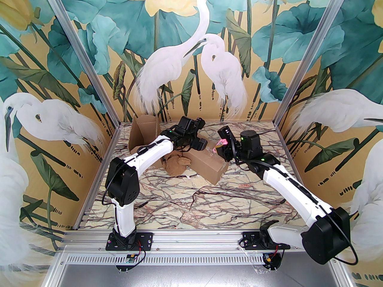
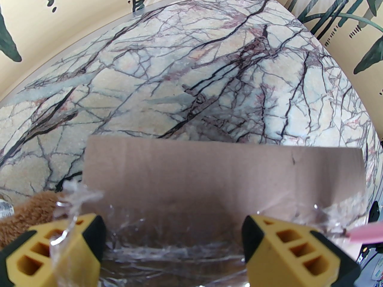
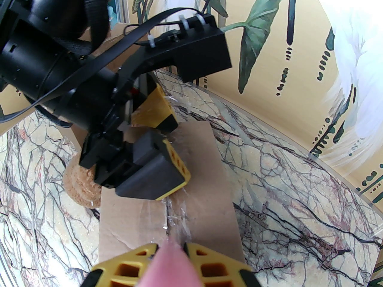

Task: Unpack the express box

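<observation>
Nothing legible shows on any surface. A white tag (image 2: 5, 210) carries small marks, too blurred to read.

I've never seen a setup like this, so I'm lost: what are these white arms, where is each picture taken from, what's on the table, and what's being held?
These are two robot arms bolted to a marble table. One picture looks down from above; the other two come from cameras on the wrists. On the table lie a taped cardboard box, an opened box farther back, and a brown plush toy. The left fingers stand open over the taped box; the right fingers are shut on a pink tool.
</observation>
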You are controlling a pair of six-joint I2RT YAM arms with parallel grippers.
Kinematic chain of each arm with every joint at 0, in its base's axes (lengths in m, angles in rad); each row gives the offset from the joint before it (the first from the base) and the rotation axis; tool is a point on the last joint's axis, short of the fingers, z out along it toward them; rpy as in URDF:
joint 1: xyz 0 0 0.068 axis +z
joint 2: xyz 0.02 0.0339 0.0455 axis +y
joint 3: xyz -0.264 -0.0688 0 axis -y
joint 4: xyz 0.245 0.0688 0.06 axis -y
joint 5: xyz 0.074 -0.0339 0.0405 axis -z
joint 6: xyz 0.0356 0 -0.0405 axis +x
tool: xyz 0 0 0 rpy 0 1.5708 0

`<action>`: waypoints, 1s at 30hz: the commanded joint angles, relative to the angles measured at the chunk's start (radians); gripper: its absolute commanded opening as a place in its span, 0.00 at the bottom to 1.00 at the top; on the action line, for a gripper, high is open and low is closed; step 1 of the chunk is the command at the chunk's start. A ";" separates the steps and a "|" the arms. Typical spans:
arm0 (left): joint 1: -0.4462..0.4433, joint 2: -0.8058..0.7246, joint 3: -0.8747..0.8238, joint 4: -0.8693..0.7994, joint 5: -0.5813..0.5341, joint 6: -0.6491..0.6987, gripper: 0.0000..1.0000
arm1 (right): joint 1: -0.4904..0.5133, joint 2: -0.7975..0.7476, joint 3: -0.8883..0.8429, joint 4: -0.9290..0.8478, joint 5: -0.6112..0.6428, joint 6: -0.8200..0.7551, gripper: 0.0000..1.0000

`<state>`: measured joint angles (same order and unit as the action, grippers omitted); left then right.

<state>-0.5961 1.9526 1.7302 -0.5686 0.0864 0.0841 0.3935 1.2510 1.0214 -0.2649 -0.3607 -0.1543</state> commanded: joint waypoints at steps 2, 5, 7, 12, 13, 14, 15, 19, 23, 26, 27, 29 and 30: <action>0.010 0.083 -0.030 -0.150 -0.044 -0.009 0.81 | 0.004 -0.048 -0.035 -0.086 -0.013 0.012 0.00; 0.009 0.086 -0.026 -0.153 -0.049 -0.013 0.81 | 0.005 -0.053 -0.041 -0.107 -0.001 0.019 0.00; 0.010 0.091 -0.024 -0.157 -0.051 -0.019 0.81 | 0.003 -0.048 -0.033 -0.131 0.002 0.029 0.00; 0.009 0.100 -0.015 -0.171 -0.068 -0.030 0.80 | 0.004 -0.046 -0.025 -0.171 -0.007 0.052 0.00; 0.009 0.104 -0.011 -0.176 -0.073 -0.032 0.80 | 0.004 -0.047 -0.024 -0.180 -0.012 0.054 0.00; 0.009 0.109 -0.004 -0.183 -0.076 -0.035 0.80 | 0.004 -0.047 -0.024 -0.190 -0.016 0.058 0.00; 0.009 0.115 0.004 -0.190 -0.079 -0.040 0.80 | 0.004 -0.047 -0.024 -0.201 -0.018 0.061 0.00; 0.010 0.126 0.020 -0.198 -0.076 -0.061 0.80 | 0.004 -0.056 -0.020 -0.249 -0.016 0.074 0.00; 0.017 0.134 0.026 -0.201 -0.075 -0.083 0.79 | 0.004 -0.071 -0.019 -0.283 -0.004 0.086 0.00; 0.032 0.137 0.028 -0.212 -0.072 -0.106 0.79 | 0.004 -0.079 -0.019 -0.318 0.003 0.087 0.00; 0.038 0.137 0.027 -0.213 -0.071 -0.115 0.79 | 0.004 -0.082 -0.020 -0.328 0.006 0.087 0.00; 0.047 0.137 0.026 -0.218 -0.068 -0.125 0.79 | 0.004 -0.090 -0.023 -0.347 0.011 0.085 0.00; 0.050 0.138 0.027 -0.219 -0.068 -0.130 0.79 | 0.004 -0.093 -0.026 -0.356 0.015 0.083 0.00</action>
<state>-0.5957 1.9915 1.8008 -0.6258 0.0631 0.0113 0.3935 1.1889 1.0050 -0.4011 -0.3511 -0.0898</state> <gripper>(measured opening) 0.788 0.161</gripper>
